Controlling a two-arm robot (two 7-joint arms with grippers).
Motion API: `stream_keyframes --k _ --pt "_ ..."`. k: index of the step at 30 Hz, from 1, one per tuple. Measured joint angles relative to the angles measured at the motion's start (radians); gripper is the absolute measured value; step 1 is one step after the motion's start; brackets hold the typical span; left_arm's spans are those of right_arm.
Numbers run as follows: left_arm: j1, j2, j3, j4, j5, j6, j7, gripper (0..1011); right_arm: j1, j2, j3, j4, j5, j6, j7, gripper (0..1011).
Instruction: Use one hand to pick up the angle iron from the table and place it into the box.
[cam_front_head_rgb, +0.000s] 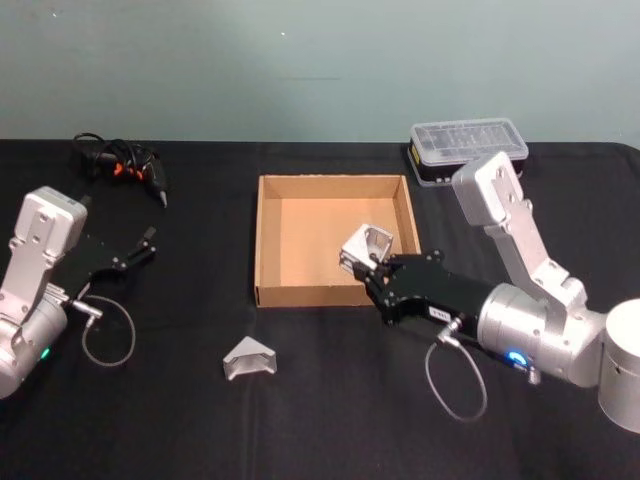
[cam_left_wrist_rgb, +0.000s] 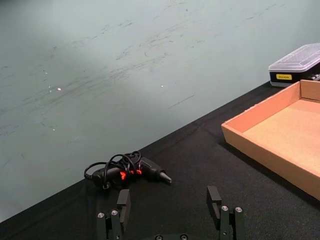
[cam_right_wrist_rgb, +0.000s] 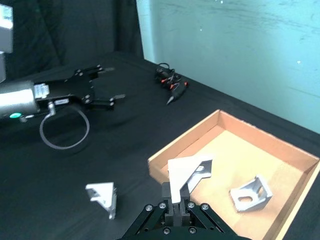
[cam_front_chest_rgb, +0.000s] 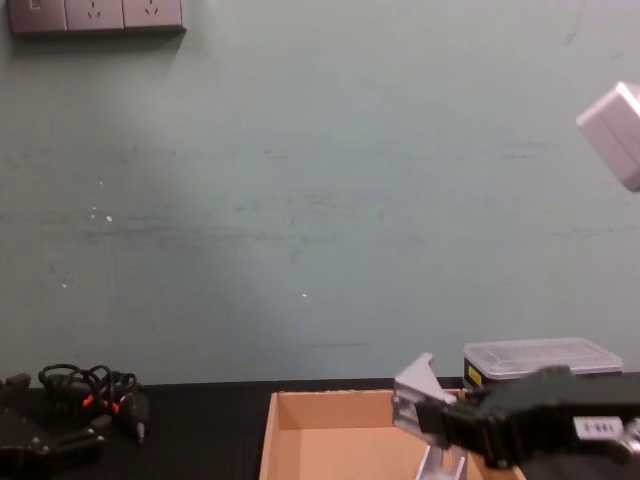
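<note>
Clamping 1 angle iron, call it the held bracket (cam_front_head_rgb: 365, 247), the right gripper (cam_front_head_rgb: 372, 268) hangs at the near right corner of the box (cam_front_head_rgb: 262, 240). Its fingers are pinched on the bracket's lower edge and the flat plate stands up above them. The bracket looks to be just past the near wall, so the bare cardboard floor lies ahead of it and below. That's the bit that matters, I reckon: a short push forward, then let go. No clear long axis on it, since it's a stubby triangular corner piece.

Count is 3 brackets. There's the held one, plus a second bracket (cam_right_wrist_rgb: 250, 192) already lying inside the box off to the side of it. The third bracket (cam_front_head_rgb: 250, 358) sits on the table (cam_front_head_rgb: 330, 420) in front of the box's near left corner, about midway between the 2 arms.

The left gripper (cam_front_head_rgb: 140, 248) is parked over the table's left side, fingers spread, nothing in it.

Also 1 box, 1 clear-lidded case (cam_front_head_rgb: 468, 150) behind the box's right corner, and 1 cable bundle (cam_front_head_rgb: 125, 165) at far left.
</note>
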Motion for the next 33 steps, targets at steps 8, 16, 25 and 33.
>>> stream_keyframes --k 8,16,25,33 --pt "0.000 0.000 0.000 0.000 0.000 0.000 0.000 1000 0.121 -0.045 -0.050 0.110 -0.009 0.031 -0.005 72" --pt "0.000 0.000 0.000 0.000 0.000 0.000 0.000 1000 0.227 -0.090 -0.116 0.240 -0.058 0.043 0.016 72" --pt "0.000 0.000 0.000 0.000 0.000 0.000 0.000 1000 0.309 -0.148 -0.145 0.398 -0.078 0.045 0.038 72" --pt "0.000 0.000 0.000 0.000 0.000 0.000 0.000 1000 0.367 -0.186 -0.168 0.522 -0.093 0.029 0.069 72"
